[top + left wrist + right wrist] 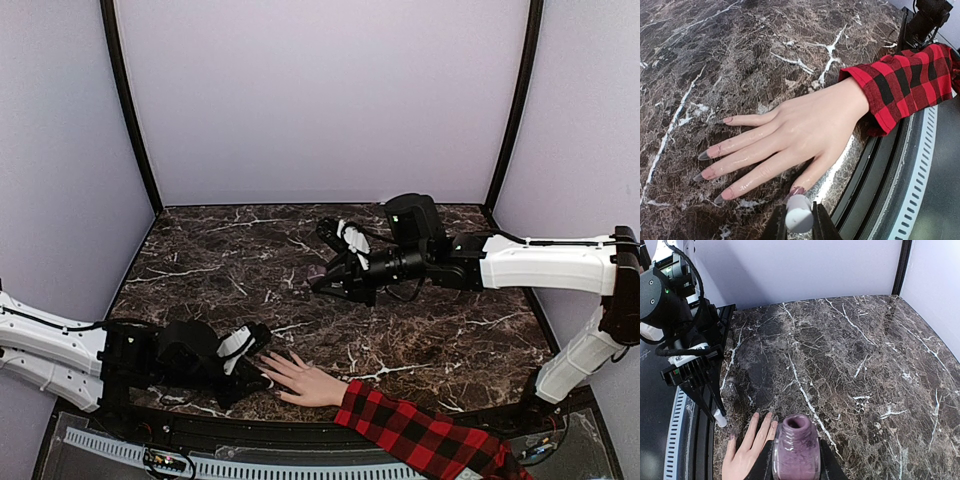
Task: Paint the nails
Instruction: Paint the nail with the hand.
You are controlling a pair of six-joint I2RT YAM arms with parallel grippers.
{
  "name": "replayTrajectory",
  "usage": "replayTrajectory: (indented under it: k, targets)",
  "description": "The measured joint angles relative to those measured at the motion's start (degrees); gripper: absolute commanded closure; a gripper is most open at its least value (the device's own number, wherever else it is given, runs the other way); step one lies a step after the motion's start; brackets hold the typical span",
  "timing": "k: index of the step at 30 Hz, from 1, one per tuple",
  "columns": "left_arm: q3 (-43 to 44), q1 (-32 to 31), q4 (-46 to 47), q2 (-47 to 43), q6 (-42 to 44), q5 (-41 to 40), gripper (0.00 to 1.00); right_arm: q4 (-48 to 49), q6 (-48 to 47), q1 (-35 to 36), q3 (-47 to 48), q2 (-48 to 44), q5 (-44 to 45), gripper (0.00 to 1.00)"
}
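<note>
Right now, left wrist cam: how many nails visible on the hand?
5 nails: four in a row down the left, top, second, third, fourth; the fifth nearest the camera, beside the white cap. None looks hidden.

The table [430, 330] under the hand [805, 125] looks like polished dark marble, glossy. The hand's skin is smooth and faintly shiny, its nails [705, 155] translucent and glossy, its sleeve [905, 80] matt woven cloth. Just beside the hand, the cap [799, 215] is matt white plastic. Farther from it, the bottle [796, 450] looks like ribbed glossy glass.

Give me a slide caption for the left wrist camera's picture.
Left gripper, shut on a white cap, poised at the thumbnail of a plaid-sleeved hand resting on a marble table.
</note>
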Motion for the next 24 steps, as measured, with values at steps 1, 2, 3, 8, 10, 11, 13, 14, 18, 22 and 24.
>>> replayTrajectory:
  k: [1,2,3,8,10,11,13,14,18,22,24]
  targets:
    - [0.00,-0.07,0.15,0.55,0.15,0.15,1.00,-0.02,0.00,0.00,0.00,0.00,0.00,1.00]
    - [0.00,-0.22,0.22,1.31,0.26,0.31,1.00,-0.02,-0.02,0.00,0.00,0.00,0.00,1.00]
    - [0.00,-0.37,0.26,2.01,0.35,0.52,1.00,-0.02,0.00,0.00,0.00,0.00,0.00,1.00]
    - [0.00,-0.92,0.26,4.42,0.74,1.11,1.00,-0.02,-0.02,0.00,0.00,0.00,0.00,1.00]
    - [0.00,-0.96,0.28,4.74,0.81,1.11,1.00,-0.02,-0.02,0.00,0.00,0.00,0.00,1.00]
    - [0.00,-1.01,0.35,4.83,0.81,1.11,1.00,-0.02,0.00,0.00,0.00,0.00,0.00,1.00]
    - [0.00,-1.01,0.57,5.05,0.81,1.11,1.00,-0.02,-0.02,0.00,0.00,0.00,0.00,1.00]
    - [0.00,-1.01,0.70,5.16,0.81,1.09,1.00,-0.02,-0.02,0.00,0.00,0.00,0.00,1.00]
    - [0.24,-1.01,0.96,5.81,0.81,0.94,1.00,-0.02,-0.02,0.00,0.00,0.00,0.00,1.00]
    - [0.35,-1.01,1.29,6.34,0.81,0.63,1.00,-0.02,-0.02,0.00,0.00,0.00,0.00,1.00]
    - [0.35,-1.01,1.31,6.36,0.79,0.35,1.00,-0.02,-0.02,0.00,0.00,0.00,0.00,1.00]
